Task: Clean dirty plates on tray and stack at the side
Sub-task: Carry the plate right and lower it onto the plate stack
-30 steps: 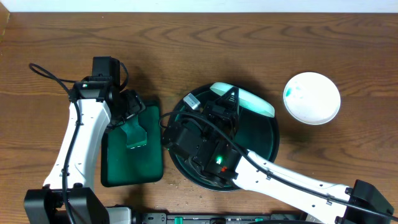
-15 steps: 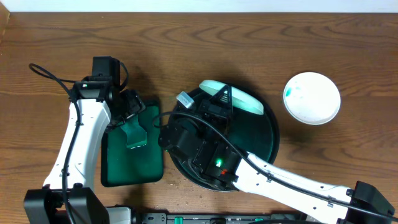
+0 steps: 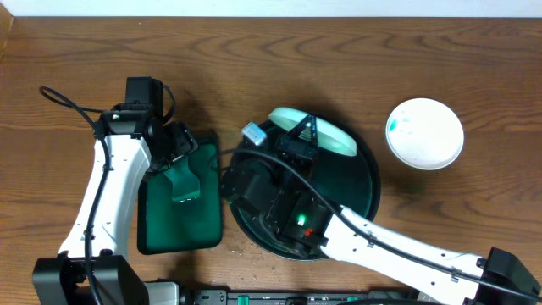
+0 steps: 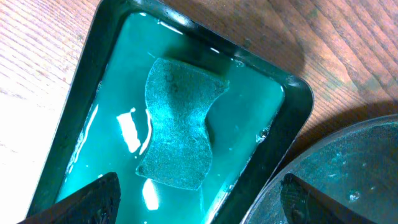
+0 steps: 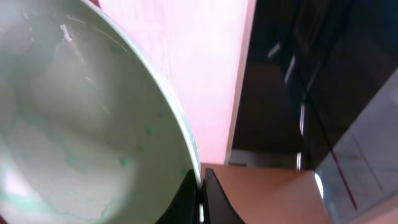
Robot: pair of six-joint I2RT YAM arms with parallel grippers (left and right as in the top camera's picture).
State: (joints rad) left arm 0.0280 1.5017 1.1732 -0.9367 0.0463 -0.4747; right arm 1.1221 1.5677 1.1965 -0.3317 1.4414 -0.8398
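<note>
Plates in view: two. First, the held plate (image 3: 339, 140), tilted steeply above the far edge of the round tray (image 3: 360, 195) and pinched at its rim by the right pincer (image 5: 200, 199). Jaws almost together on the thin rim, clear from the right wrist. Faint teal-green specks and smears on its inner face.

Next, the second plate (image 3: 425, 133), flat on the worktop (image 3: 254, 59), right of the round tray and apart from it. Small teal-green smear near its left side.

Round trays: one, dark, mid-worktop, largely covered from above by the right arm (image 3: 381, 243).

Rectangular trays: one, the rectangular green tray (image 4: 79, 99), just left of the round tray. Rims close; cannot tell whether touching. Holds shallow teal liquid (image 4: 249, 106) and one sponge (image 4: 180, 130), waisted in shape, lying in it.

Above that tray, the left pincer (image 4: 199, 202), spread wide and gripping nothing. Fingertips at the bottom corners of the left wrist view, with the sponge ahead between them.

Arms: two, with the left arm (image 3: 106, 195) running along the left side of the rectangular green tray.
</note>
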